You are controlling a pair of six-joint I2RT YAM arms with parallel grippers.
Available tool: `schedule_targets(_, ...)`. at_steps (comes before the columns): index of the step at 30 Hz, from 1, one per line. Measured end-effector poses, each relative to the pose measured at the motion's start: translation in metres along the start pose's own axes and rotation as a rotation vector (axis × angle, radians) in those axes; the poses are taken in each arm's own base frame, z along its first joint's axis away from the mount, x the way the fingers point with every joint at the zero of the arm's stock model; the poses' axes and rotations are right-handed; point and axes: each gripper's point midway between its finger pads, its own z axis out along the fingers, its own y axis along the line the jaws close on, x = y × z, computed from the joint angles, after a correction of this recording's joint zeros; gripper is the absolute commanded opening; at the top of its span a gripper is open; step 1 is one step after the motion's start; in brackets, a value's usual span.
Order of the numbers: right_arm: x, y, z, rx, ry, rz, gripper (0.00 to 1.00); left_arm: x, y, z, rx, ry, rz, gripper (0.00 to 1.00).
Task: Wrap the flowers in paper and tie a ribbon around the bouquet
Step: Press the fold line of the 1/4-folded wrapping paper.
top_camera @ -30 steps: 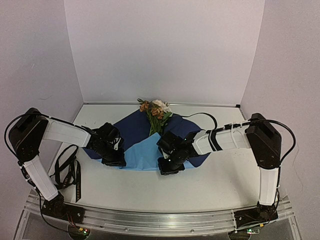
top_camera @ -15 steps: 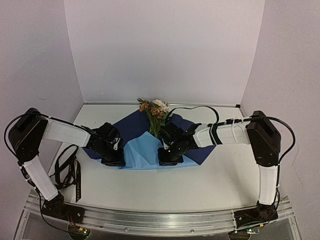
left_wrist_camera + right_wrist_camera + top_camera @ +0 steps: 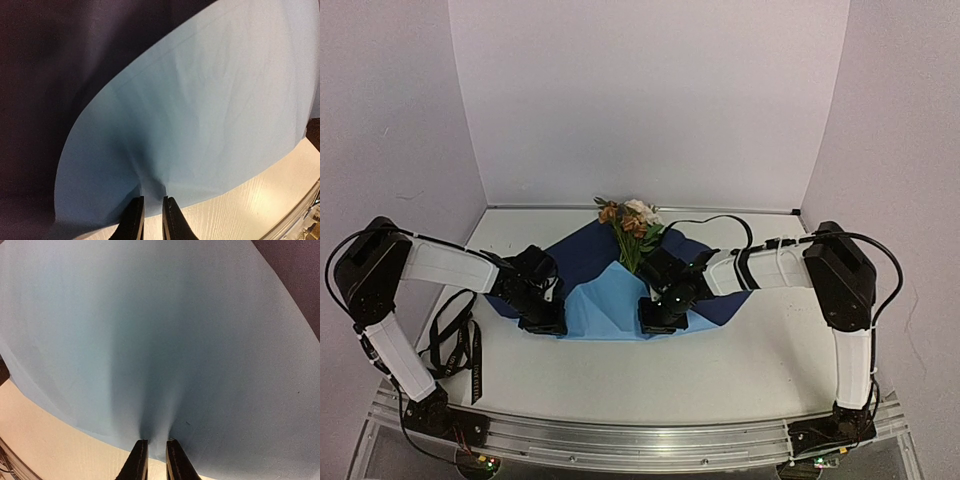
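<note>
Pale lilac walls closed in a white table (image 3: 750, 370), where both arms worked low over the wrapping. At the left gripper (image 3: 150, 222) the two black fingers stood nearly together. They pinched the near edge of the large thin sheet of paper (image 3: 200, 125), light blue on one face and dark navy on the other, which puckered into a crease between them. The right gripper (image 3: 156, 462) was closed just as narrowly on the same edge further right. Over the last second both grippers had stayed at about the same spots, and the light blue flap had been drawn over and now peaked at the thin green stems. That suggested the first fold of the wrap was under way, with the tying not yet begun. Beyond the flap, the small bunch of cream and orange flowers (image 3: 632, 220) lay on the navy face toward the back wall. The long narrow black ribbon (image 3: 475, 370) lay loose on the table by the left arm, well apart. Its faint light lettering was too small to read, and no other writing showed.
</note>
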Motion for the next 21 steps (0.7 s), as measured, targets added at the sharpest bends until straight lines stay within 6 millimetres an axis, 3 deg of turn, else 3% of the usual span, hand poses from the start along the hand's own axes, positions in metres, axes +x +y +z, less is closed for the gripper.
schedule_targets(6, 0.003, -0.005, 0.003, 0.015, 0.007, 0.030, 0.12, -0.006, -0.013, -0.017, 0.027, -0.025, 0.020, 0.27)
schedule_targets(13, 0.005, -0.009, 0.005, 0.028, 0.006, 0.052, 0.12, -0.016, -0.068, -0.030, 0.119, -0.074, 0.133, 0.29)
schedule_targets(17, 0.005, -0.010, 0.005, 0.030, 0.003, 0.067, 0.11, -0.015, -0.090, -0.020, 0.154, -0.062, 0.188, 0.29)
schedule_targets(21, 0.005, -0.011, 0.005, 0.031, -0.006, 0.083, 0.11, -0.007, -0.088, -0.001, 0.141, -0.016, 0.194, 0.29)
